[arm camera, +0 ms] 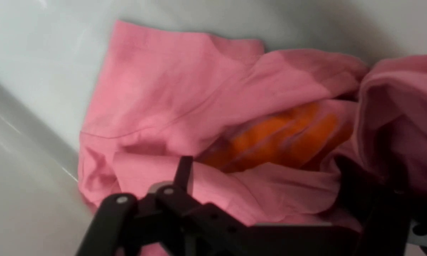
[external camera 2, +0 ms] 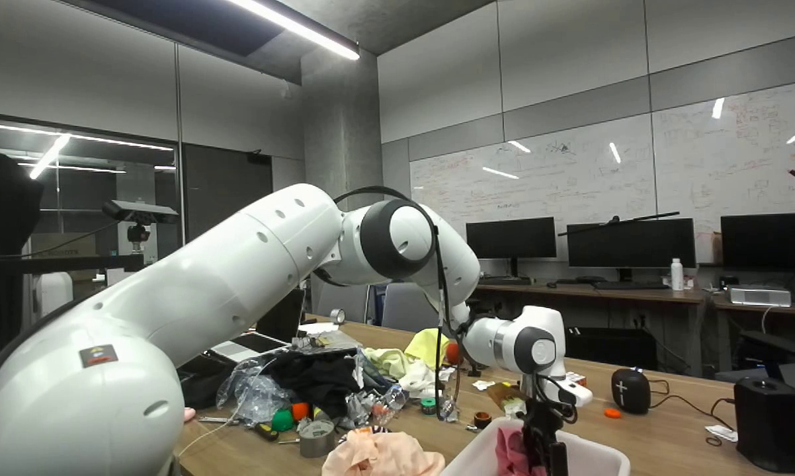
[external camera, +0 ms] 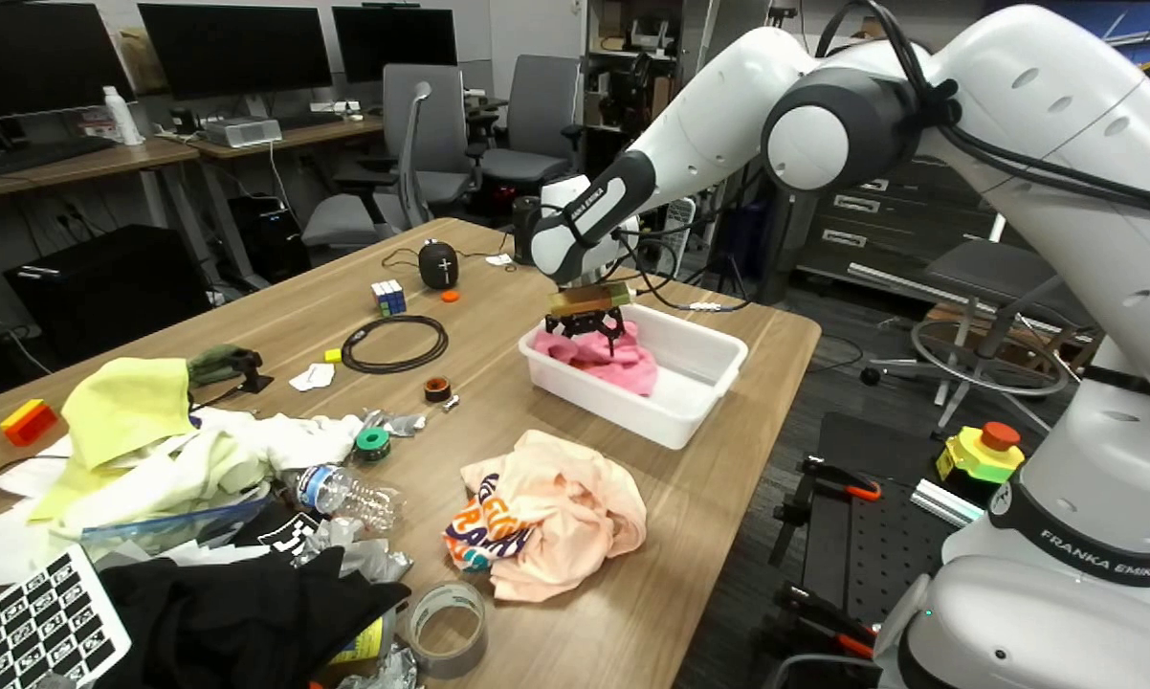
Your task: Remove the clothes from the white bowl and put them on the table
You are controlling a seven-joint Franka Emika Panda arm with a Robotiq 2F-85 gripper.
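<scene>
The white bowl, a rectangular plastic bin (external camera: 608,407), stands on the wooden table (external camera: 695,498); its rim (external camera 2: 592,451) shows in an exterior view. A pink garment (external camera: 628,371) with an orange print lies crumpled in one end of it and fills the wrist view (arm camera: 171,78). My gripper (external camera: 585,340) is inside the bin area, pointing down over the garment. In the wrist view its fingers (arm camera: 266,174) are wide apart, with pink cloth between them; the right finger is dark and partly hidden among folds. A peach garment (external camera: 565,517) lies on the table beside the bin.
A heap of clothes (external camera: 250,450), a plastic bottle (external camera: 350,498) and a tape roll (external camera: 448,627) crowd one side of the table. A cable coil (external camera: 393,344), a Rubik's cube (external camera: 389,298) and a black speaker (external camera: 438,265) stand farther back.
</scene>
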